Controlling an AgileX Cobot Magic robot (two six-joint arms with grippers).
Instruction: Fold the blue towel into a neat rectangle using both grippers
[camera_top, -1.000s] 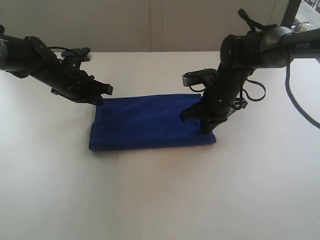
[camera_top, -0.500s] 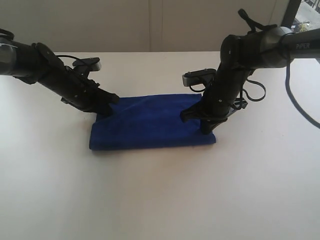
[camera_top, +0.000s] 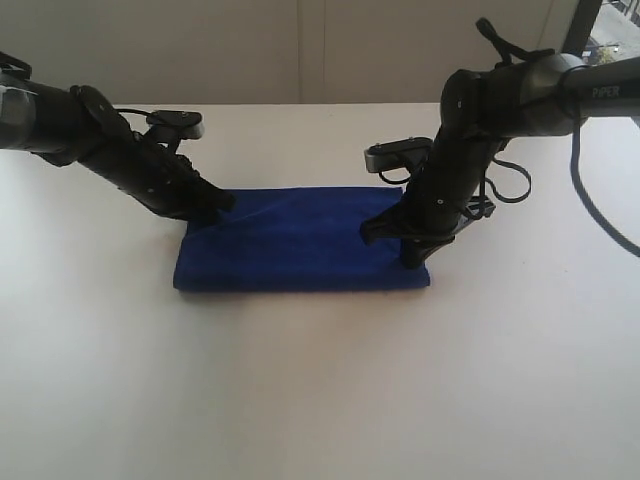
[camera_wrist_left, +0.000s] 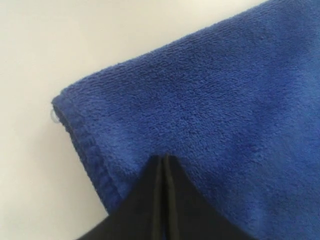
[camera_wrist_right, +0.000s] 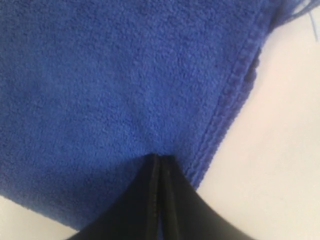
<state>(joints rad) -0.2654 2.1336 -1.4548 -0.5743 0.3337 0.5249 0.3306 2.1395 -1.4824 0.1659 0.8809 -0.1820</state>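
White tabletop (camera_top: 320, 400) fills most of the exterior view, with a pale wall (camera_top: 300, 50) across the top of the frame. The blue towel (camera_top: 300, 245) lies flat at the centre of the frame as a wide, folded rectangle. The left gripper (camera_top: 222, 203) slants in from the upper left and its tip meets the towel's upper left corner. The right gripper (camera_top: 410, 258) comes down steeply from the upper right and its tip stands on the towel near the right edge. From this view I cannot tell how either pair of jaws stands.

The left wrist view shows the left gripper (camera_wrist_left: 164, 159) with its jaws pressed together, only a thin seam between them and no cloth visible in it. The tip rests on plush blue pile just inside a corner with a stitched hem (camera_wrist_left: 82, 137), bare table beyond.

The right wrist view shows the right gripper (camera_wrist_right: 161, 159) likewise drawn together, its tip on the towel beside a stitched hem (camera_wrist_right: 230, 110). A few loose threads (camera_wrist_right: 300, 15) stick out at one corner.
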